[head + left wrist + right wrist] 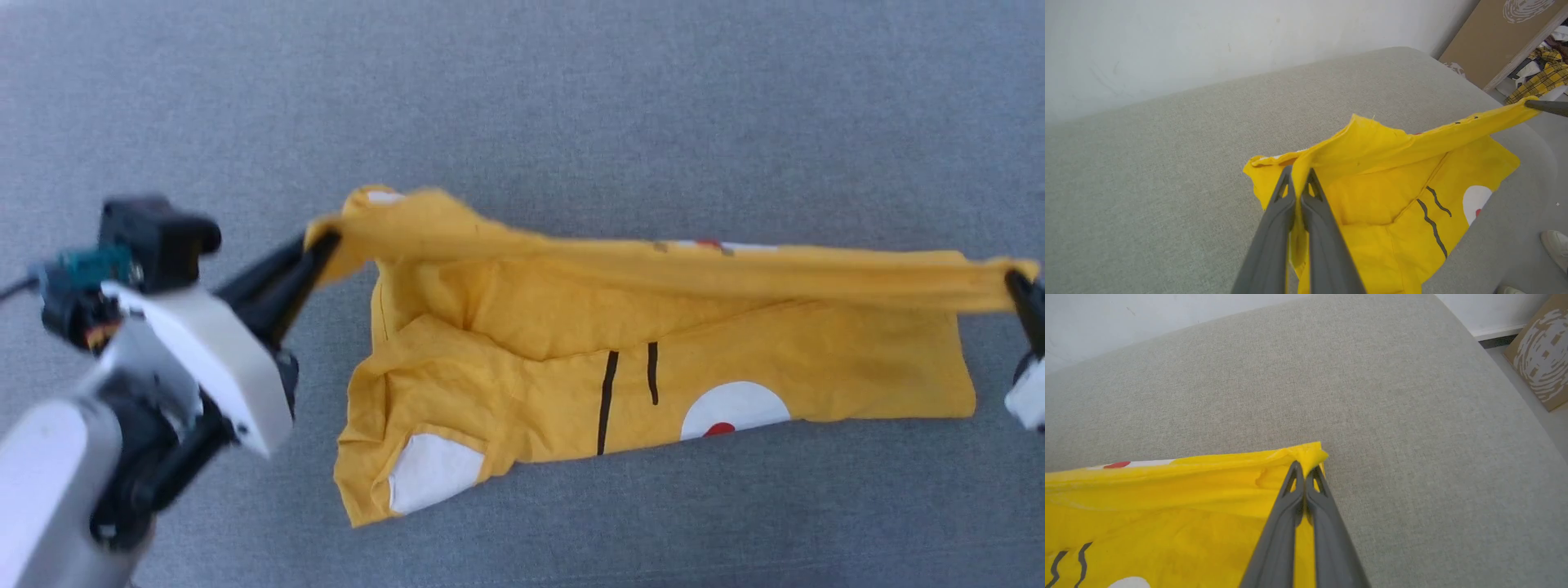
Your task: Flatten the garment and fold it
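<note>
The yellow garment (653, 359) with black stripes, white patches and a red dot hangs stretched over the grey cushion, its lower part draping onto the surface. My left gripper (322, 241) is shut on the garment's left upper corner; in the left wrist view the left gripper (1299, 173) pinches a fold of the yellow garment (1372, 196). My right gripper (1016, 282) is shut on the right upper corner at the frame's right edge; the right wrist view shows the right gripper (1303, 467) clamping the garment (1167, 506) corner. The top edge runs taut between both grippers.
The grey fabric cushion (571, 98) spreads all around the garment. A white wall (1167, 41) stands behind it. A cardboard panel (1494, 36) leans at the far right with plaid clothes (1543, 75) beside it. A person's shoe (1555, 245) stands on the floor.
</note>
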Controlling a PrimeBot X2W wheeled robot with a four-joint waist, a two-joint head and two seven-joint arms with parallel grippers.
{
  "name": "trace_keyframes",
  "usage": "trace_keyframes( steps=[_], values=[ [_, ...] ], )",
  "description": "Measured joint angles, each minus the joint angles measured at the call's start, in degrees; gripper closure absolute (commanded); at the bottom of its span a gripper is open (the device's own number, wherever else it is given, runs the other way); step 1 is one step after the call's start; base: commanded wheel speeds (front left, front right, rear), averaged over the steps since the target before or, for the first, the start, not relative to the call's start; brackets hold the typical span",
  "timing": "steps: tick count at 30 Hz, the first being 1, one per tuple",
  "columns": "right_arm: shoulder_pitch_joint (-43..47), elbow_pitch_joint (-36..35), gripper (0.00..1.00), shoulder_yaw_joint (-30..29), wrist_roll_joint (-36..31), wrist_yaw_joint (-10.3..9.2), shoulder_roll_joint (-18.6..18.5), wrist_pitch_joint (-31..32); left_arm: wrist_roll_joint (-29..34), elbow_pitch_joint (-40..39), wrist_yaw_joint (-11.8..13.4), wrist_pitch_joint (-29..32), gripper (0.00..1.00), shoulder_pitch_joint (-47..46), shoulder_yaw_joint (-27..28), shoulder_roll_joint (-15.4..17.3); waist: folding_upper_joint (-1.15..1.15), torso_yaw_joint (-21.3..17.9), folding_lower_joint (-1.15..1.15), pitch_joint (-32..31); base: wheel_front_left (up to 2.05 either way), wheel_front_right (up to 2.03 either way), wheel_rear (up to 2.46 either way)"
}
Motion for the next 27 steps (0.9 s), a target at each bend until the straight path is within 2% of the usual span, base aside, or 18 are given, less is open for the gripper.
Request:
trace_keyframes(
  steps=[5,9,14,24,26,27],
  values=[
    [5.44,-1.86,1.0,-2.02,1.23,0.0,1.82,1.02,-2.29,-4.04,3.58,-0.15,1.0,9.81,0.75,0.8,0.0,0.01,0.0,-1.49,0.0,0.0,0.0],
    [8.0,-2.34,1.0,-2.71,1.69,0.0,2.85,2.0,-4.3,-4.87,5.22,-0.7,1.0,15.75,0.67,0.62,0.0,-0.01,0.01,-1.51,0.0,0.0,0.0],
    [9.09,-1.78,1.0,-2.37,1.58,0.0,3.37,2.98,-6.14,-3.05,5.76,0.32,1.0,19.01,-0.59,-0.01,0.0,0.09,0.01,-0.65,0.0,0.0,0.0],
    [6.94,4.67,1.0,0.14,-1.03,0.0,3.81,4.02,-8.06,4.15,5.59,6.33,1.0,15.82,-4.44,-2.31,0.0,0.59,0.02,2.18,0.0,0.0,0.0],
    [5.74,6.05,0.95,0.48,-1.56,0.0,3.83,3.9,-8.27,6.02,5.15,7.02,1.0,14.02,-4.81,-3.16,0.0,0.68,0.02,2.82,0.0,0.0,0.0],
    [5.1,6.55,0.84,0.6,-1.71,0.0,3.8,3.88,-8.35,6.84,5.08,7.22,1.0,13.15,-4.92,-3.65,0.0,0.71,0.01,3.14,0.0,0.0,0.0]
  ],
)
